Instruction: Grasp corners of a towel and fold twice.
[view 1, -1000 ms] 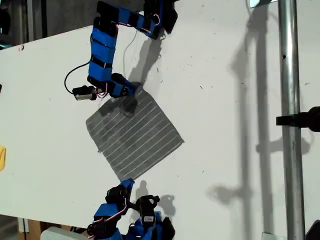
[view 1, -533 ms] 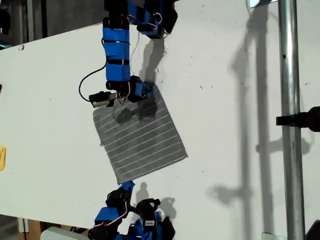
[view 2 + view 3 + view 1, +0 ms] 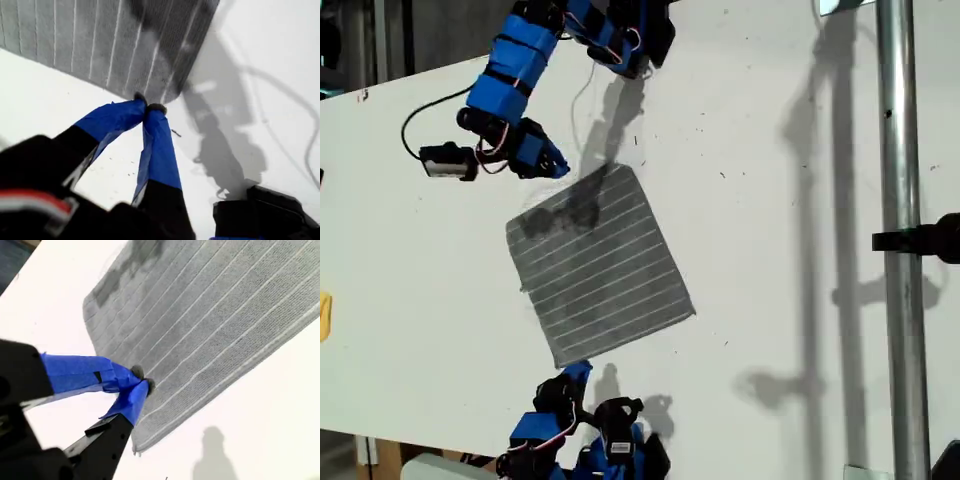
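Observation:
The grey striped towel [image 3: 600, 265] lies flat and unfolded on the white table [image 3: 770, 200]. My first gripper [image 3: 560, 168] hangs above the table toward the exterior view's upper left, short of the towel's upper edge. In the first wrist view my first gripper [image 3: 148, 107] is shut and holds nothing, with a towel corner [image 3: 170, 97] just beyond its tips. My second gripper [image 3: 574, 371] sits at the exterior view's bottom, by the towel's bottom corner [image 3: 560, 360]. The second wrist view shows my second gripper [image 3: 142, 381] shut above the flat towel [image 3: 210, 325], a short way in from that corner [image 3: 135, 449].
A metal pole [image 3: 900, 250] with a black clamp [image 3: 920, 240] stands at the exterior view's right. A yellow object [image 3: 324, 315] shows at that view's left edge. The table's far edge [image 3: 420, 70] runs behind the first arm.
The first arm pushed the towel's upper corner toward the exterior view's right, turning the cloth, then lifted off and swung to that view's left. The second arm stayed put.

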You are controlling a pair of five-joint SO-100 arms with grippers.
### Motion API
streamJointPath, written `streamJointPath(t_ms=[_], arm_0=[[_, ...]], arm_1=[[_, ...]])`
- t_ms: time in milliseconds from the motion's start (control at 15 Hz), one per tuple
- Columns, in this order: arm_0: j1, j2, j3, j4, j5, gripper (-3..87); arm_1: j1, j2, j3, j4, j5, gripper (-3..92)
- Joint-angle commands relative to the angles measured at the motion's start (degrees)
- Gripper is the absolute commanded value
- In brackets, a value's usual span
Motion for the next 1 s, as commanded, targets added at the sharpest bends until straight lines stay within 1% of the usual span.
streamJointPath(t_ms=[0, 333, 733, 867, 933], arm_0=[[3.2, -2.2, -6.5, 0.1, -2.8, -2.9], [7.1, -6.9, -13.4, 1.8, -5.0, -2.9], [7.3, -9.9, -15.9, 2.5, -5.1, -2.9], [7.2, -10.4, -15.7, 2.5, -5.4, -2.9], [7.4, -10.7, -15.7, 2.6, -5.7, -2.9]], arm_1=[[1.6, 3.5, -5.5, 1.5, -2.5, -0.3], [2.5, 2.8, -12.3, 4.0, -4.7, -0.3], [1.0, 3.9, -13.0, 5.9, -5.4, -0.3], [-1.2, 4.0, -11.2, 5.2, -8.0, 0.1], [-3.5, 4.0, -9.1, 5.0, -8.9, 10.0]])
